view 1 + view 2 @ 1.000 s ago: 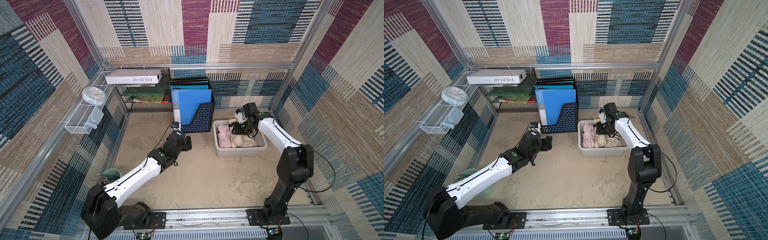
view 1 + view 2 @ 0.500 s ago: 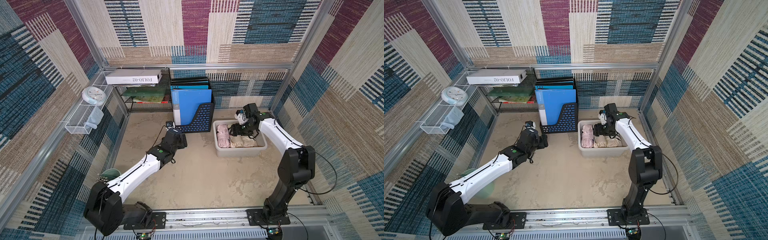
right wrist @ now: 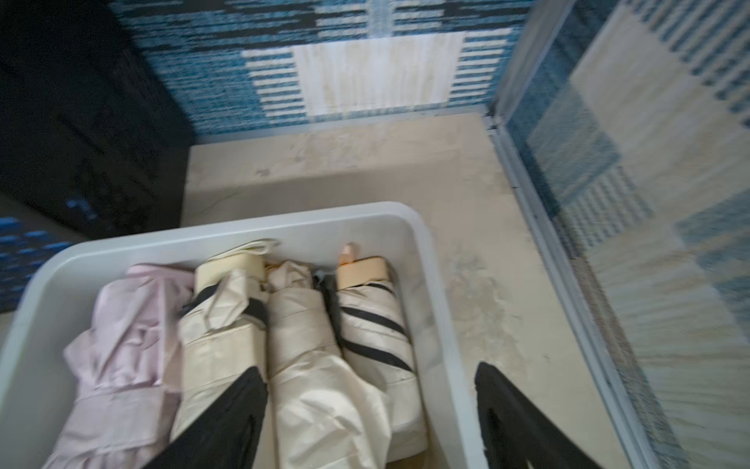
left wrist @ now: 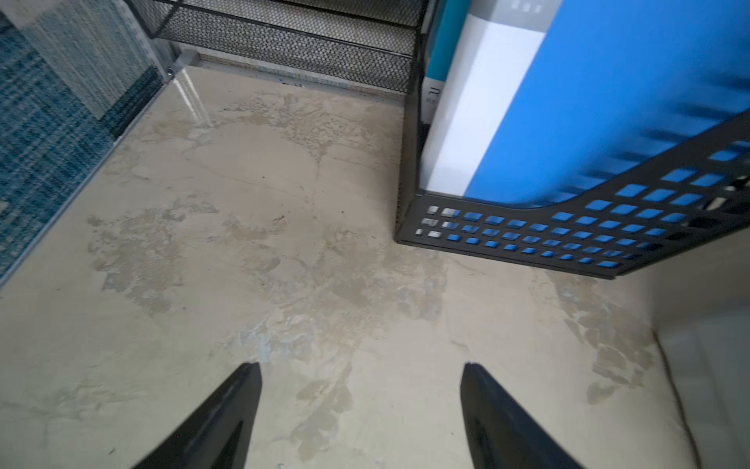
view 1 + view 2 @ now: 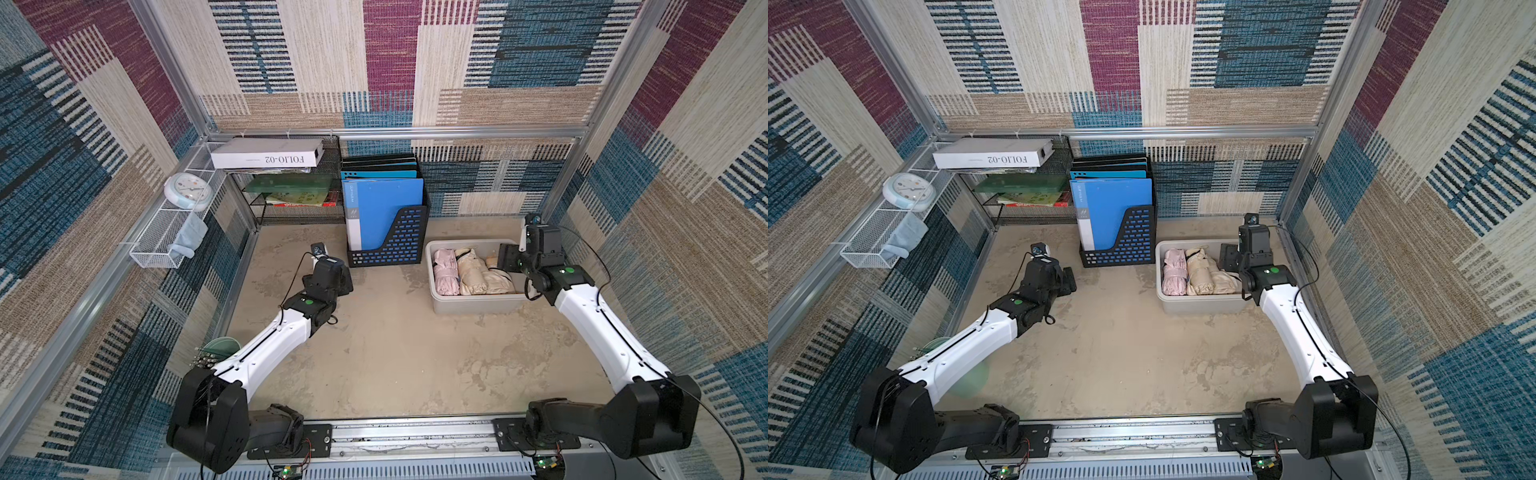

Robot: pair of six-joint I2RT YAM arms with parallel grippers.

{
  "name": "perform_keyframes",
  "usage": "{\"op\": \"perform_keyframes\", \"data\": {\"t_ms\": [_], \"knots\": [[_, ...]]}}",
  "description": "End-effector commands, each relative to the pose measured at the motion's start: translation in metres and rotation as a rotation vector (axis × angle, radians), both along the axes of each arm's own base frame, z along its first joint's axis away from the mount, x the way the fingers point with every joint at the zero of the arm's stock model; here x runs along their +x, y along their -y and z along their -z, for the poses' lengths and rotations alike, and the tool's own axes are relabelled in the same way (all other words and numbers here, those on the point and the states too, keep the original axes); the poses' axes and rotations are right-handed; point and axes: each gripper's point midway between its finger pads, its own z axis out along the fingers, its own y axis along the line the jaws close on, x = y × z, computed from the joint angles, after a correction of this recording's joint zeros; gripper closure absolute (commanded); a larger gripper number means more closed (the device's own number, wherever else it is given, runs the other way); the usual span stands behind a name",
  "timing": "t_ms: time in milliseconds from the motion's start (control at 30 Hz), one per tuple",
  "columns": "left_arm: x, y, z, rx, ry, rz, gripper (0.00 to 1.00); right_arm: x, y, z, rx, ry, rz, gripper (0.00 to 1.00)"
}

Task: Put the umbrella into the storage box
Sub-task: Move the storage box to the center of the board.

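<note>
Since the striped umbrella point(image 3: 373, 325) already lies beside others inside the storage box point(image 3: 243, 225), the right gripper point(image 3: 369, 367) hovers above it, jaws apart and empty, while the left gripper point(image 4: 360, 365) waits spread over bare tabletop point(image 4: 203, 182).

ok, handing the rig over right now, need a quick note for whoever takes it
The left gripper is open and empty, over bare floor beside the black file holder.
The right gripper is open, holding nothing, above the storage box.
Four folded umbrellas lie side by side in the box: pink umbrella, two cream umbrellas, striped umbrella.
Done: no umbrella shows outside the box in both top views.
Left: probably only lifting the right arm clear.
</note>
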Motion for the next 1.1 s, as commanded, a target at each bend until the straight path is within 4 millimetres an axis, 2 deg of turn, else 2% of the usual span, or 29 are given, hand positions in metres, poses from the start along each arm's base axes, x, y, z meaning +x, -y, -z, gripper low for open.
{"op": "perform_keyframes", "data": {"t_ms": [0, 100, 333, 633, 900, 1000, 1067], "knots": [[0.003, -0.014, -0.009, 0.029, 0.046, -0.016, 0.19, 0.001, 0.047, -0.01, 0.003, 0.087, 0.232, 0.16], [0.0, -0.019, -0.008, 0.026, 0.043, -0.022, 0.19, 0.004, 0.063, 0.014, 0.089, 0.009, 0.241, 0.15], [-0.005, -0.018, -0.002, -0.012, 0.036, -0.007, 0.19, 0.029, 0.026, 0.042, 0.283, -0.084, -0.042, 0.21], [-0.006, -0.014, 0.004, -0.029, 0.018, 0.01, 0.19, 0.037, 0.012, 0.087, 0.281, -0.248, -0.164, 0.43], [-0.006, -0.015, 0.009, -0.025, 0.007, 0.012, 0.19, 0.035, -0.029, 0.087, 0.339, -0.257, -0.392, 0.66], [-0.005, -0.016, 0.012, -0.019, 0.001, 0.012, 0.19, 0.033, -0.056, 0.083, 0.343, -0.238, -0.495, 0.7], [-0.005, -0.016, 0.013, -0.015, -0.003, 0.012, 0.19, 0.032, -0.07, 0.083, 0.344, -0.246, -0.546, 0.68]]}}
